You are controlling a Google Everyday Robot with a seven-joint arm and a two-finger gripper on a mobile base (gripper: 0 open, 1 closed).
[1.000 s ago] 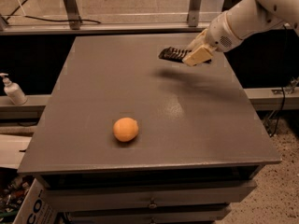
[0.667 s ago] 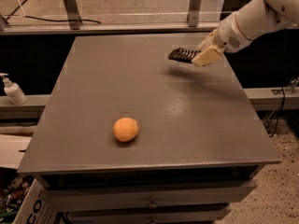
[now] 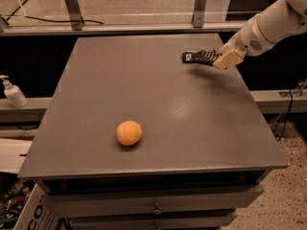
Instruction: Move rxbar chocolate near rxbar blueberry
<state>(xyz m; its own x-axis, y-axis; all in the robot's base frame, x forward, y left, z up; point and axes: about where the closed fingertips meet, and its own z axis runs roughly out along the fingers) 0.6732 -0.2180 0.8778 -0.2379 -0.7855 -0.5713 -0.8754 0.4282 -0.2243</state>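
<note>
The rxbar chocolate (image 3: 198,57), a dark bar with pale stripes, is held just above the far right part of the grey table (image 3: 168,99), with its shadow under it. My gripper (image 3: 218,60) comes in from the right on the white arm and is shut on the bar's right end. The bar sticks out to the left of the tan fingers (image 3: 227,58). The rxbar blueberry is not in view.
An orange (image 3: 128,132) lies on the table's front left part. A soap dispenser (image 3: 13,94) stands on a ledge left of the table. A cardboard box (image 3: 29,210) sits on the floor at the front left. A railing runs behind the table.
My gripper has moved to the right with the rxbar chocolate in it, toward the table's right edge. The orange has not moved.
</note>
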